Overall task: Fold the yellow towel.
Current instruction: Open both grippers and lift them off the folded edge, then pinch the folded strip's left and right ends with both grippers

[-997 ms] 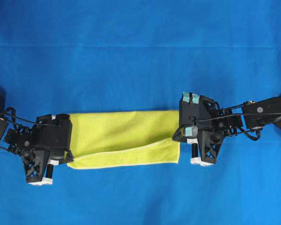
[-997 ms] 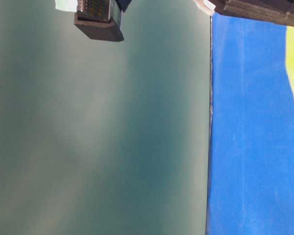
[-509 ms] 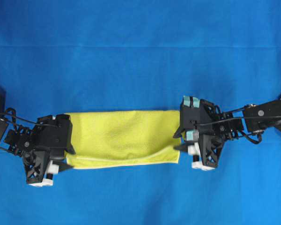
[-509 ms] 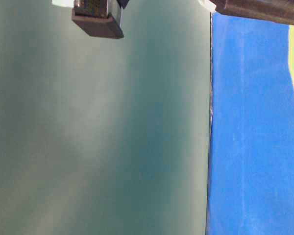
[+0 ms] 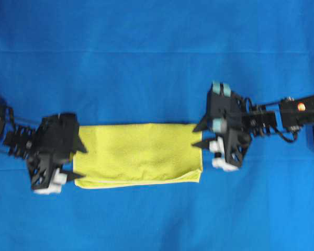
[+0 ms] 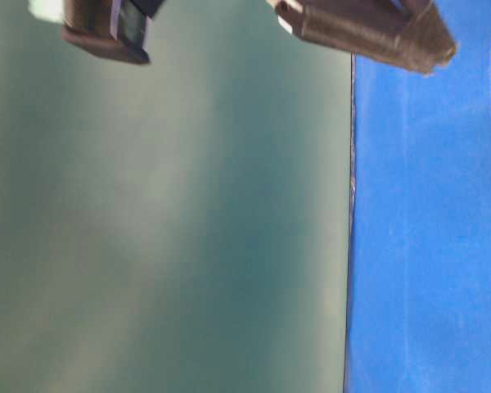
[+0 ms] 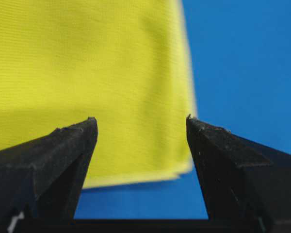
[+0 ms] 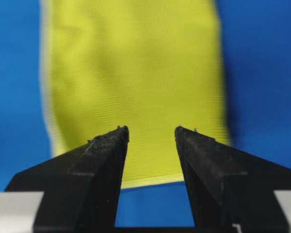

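Towel [image 5: 138, 153] lies folded in long strip on blue worktop [image 5: 146, 63], between my claws. Left claw [image 5: 78, 163] jaws apart, empty, just off one short end; right claw [image 5: 201, 136] likewise parted at other. Likely released for next fold.

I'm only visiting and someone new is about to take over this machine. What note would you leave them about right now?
Left gripper: open, empty, just off the towel's left end.
Right gripper: open, empty, at the towel's right end.
Towel: flat on the blue cloth, a long strip between the two grippers, layered edges showing along its near side.
Done: one fold, lengthwise.
Left: probably fold it again, end to end, to make it smaller.
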{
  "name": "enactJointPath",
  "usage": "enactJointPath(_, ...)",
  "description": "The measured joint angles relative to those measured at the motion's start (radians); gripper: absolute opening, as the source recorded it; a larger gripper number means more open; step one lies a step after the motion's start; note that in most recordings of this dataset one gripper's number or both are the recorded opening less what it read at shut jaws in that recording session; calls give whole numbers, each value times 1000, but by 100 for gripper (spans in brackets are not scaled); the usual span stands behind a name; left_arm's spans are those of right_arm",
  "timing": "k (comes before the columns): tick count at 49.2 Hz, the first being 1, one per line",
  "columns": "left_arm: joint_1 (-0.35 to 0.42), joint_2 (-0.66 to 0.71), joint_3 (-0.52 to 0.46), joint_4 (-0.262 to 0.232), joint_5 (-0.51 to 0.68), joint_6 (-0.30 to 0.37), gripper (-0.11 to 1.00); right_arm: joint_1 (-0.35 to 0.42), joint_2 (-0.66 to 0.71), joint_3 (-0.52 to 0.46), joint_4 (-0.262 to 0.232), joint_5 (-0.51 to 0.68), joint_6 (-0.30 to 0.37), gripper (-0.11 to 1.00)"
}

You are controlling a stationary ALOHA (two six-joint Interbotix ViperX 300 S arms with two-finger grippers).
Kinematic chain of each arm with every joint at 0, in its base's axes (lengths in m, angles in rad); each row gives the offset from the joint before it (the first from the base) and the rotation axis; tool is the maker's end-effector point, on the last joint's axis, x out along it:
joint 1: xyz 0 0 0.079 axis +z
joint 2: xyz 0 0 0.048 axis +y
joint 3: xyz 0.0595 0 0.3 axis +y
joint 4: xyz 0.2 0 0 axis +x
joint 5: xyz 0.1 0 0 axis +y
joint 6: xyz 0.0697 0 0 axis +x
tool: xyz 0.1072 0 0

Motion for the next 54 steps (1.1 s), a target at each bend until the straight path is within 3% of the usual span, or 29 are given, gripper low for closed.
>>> enactJointPath(6,86,5,2,2,3,43,70,-38,11,-2,-2,6,0,50)
enactJointPath(18,176,55,14,0,5,95,70,-66,104,-2,-2,6,-2,50)
enactJointPath(38,212,141,26,0,5,98,62,-94,186,-2,-2,-9,-2,48)
enactJointPath(43,212,141,28,0,6,83,48,-94,186,-2,-2,-11,-2,37)
enactJointPath(50,210,141,26,0,34,66,14,-77,186,-2,-2,-15,-9,1)
enactJointPath(54,209,141,26,0,52,64,1,-67,186,-2,-2,-20,-9,1)
